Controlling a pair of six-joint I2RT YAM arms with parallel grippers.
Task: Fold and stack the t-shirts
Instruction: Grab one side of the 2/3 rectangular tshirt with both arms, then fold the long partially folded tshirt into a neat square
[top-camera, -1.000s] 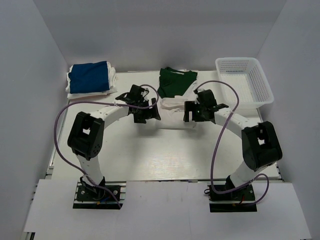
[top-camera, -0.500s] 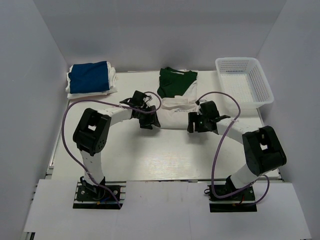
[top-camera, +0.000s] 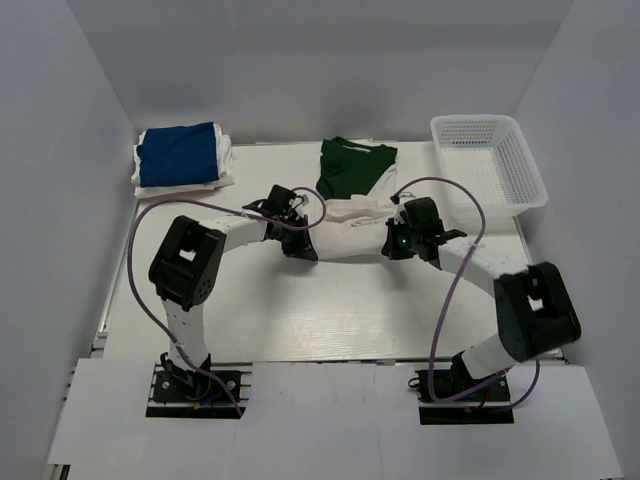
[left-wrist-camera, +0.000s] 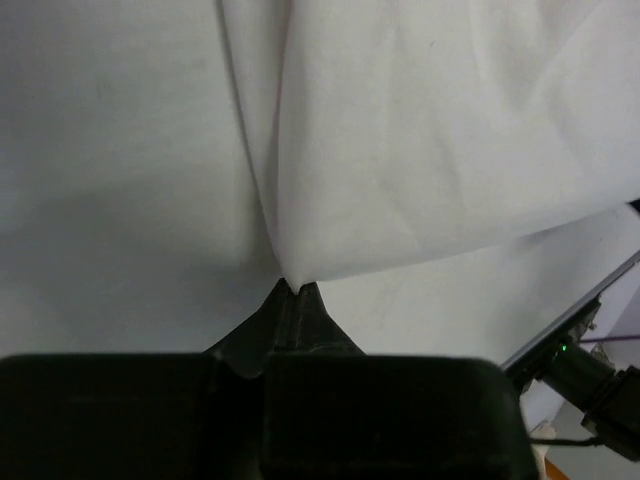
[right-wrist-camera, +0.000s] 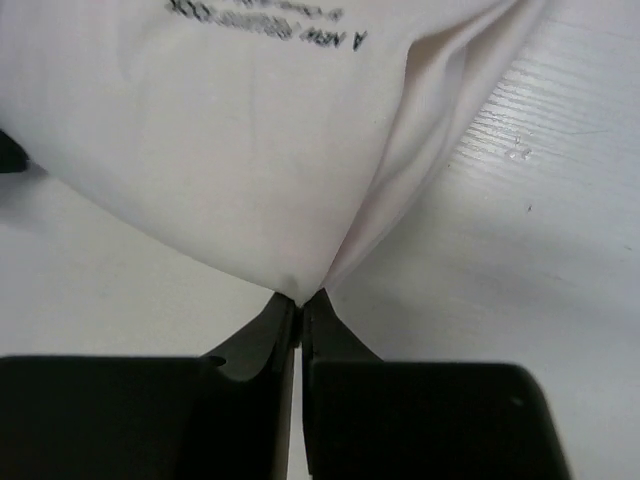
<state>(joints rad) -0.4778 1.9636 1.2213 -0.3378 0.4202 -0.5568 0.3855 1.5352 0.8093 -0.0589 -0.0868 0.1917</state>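
A white t-shirt (top-camera: 348, 232) lies folded mid-table, its far edge over the dark green t-shirt (top-camera: 352, 166). My left gripper (top-camera: 303, 248) is shut on the white t-shirt's near left corner (left-wrist-camera: 296, 282), pinching a point of cloth. My right gripper (top-camera: 396, 244) is shut on its near right corner (right-wrist-camera: 300, 293), where small black print (right-wrist-camera: 265, 24) shows on the cloth. The royal blue t-shirt (top-camera: 178, 154) rests folded on a white cloth at the back left.
A white mesh basket (top-camera: 488, 160) stands at the back right of the table (top-camera: 330, 310). White walls close in the back and both sides. Purple cables loop from each arm.
Both grippers moved toward the shirt's near corners, came down and shut on the cloth; they stood open a second ago.
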